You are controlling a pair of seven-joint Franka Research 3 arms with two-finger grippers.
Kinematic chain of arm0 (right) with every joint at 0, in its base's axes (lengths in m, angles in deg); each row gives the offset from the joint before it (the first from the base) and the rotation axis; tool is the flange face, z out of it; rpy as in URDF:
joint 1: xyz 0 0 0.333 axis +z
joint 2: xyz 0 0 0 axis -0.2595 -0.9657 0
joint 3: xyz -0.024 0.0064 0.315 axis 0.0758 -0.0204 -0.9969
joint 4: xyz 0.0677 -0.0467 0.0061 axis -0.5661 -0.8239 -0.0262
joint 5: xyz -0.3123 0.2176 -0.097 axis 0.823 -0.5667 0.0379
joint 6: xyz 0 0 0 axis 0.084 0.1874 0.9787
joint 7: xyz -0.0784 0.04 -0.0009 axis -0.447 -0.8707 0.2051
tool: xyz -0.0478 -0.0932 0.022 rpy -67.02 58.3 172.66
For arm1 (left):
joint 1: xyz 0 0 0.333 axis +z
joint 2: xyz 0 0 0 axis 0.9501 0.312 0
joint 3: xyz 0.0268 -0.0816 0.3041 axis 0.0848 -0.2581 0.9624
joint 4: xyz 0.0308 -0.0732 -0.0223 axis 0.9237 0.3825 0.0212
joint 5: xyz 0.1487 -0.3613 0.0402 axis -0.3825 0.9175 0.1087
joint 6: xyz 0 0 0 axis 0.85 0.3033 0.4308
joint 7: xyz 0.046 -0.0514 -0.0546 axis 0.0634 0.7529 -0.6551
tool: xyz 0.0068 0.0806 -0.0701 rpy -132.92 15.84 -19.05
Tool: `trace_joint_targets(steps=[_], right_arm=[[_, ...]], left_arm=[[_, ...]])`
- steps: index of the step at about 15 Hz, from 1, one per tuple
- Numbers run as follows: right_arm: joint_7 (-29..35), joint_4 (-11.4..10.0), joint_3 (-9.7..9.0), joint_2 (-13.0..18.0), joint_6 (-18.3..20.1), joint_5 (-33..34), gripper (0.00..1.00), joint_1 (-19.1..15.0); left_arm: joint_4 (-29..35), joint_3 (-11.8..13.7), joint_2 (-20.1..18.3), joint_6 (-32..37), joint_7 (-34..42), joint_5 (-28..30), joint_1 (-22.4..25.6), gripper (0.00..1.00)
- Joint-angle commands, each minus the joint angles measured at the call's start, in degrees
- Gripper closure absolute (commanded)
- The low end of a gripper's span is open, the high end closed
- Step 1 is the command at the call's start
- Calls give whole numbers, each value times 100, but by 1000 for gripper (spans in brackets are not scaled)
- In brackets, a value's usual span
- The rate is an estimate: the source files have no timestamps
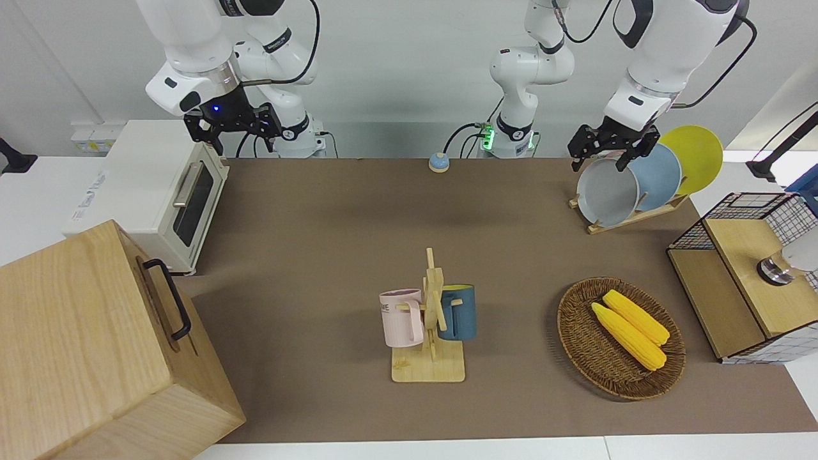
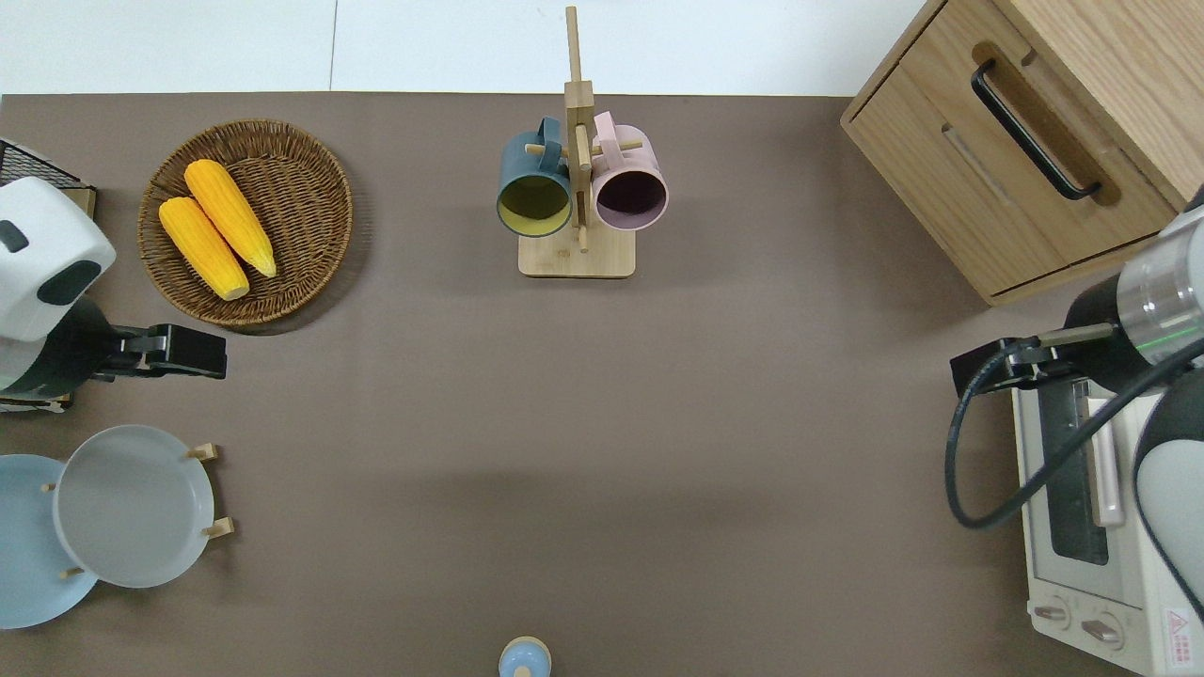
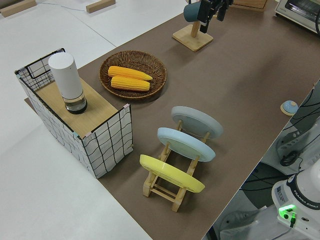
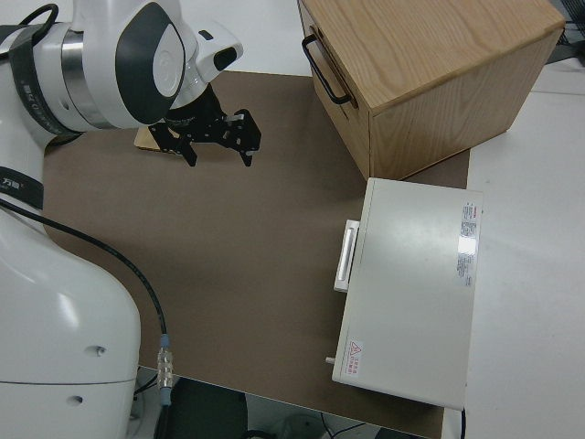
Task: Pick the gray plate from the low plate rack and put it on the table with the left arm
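Observation:
The gray plate leans in the end slot of the low plate rack that lies farthest from the robots, at the left arm's end of the table. It also shows in the overhead view and the left side view. My left gripper is open and empty. In the overhead view, the left gripper hangs over bare matting between the gray plate and the wicker basket. It touches nothing. My right gripper is open, and that arm is parked.
A light blue plate and a yellow plate stand in the same rack. A wicker basket with two corn cobs, a wire crate, a mug stand, a toaster oven and a wooden cabinet are around the table.

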Motion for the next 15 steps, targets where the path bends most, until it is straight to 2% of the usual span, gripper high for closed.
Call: trace_joint_targets(steps=[1,10,13,15], right_arm=[[68,41,-121,20,62,37,17,-132],[68,41,-121,12,62,37,17,-132],[68,41,-121,12,62,37,17,-132],[68,33,-121,12,62,37,17,-132]], left_arm=[[-5,31,-17,94,-133,-46,-66,0],[-22,30,9,121,-108,-99,-65,0],[4,179,-17,270,-38,-125,-30,0],[13,276,-52,427,49,-588,-4,0]])
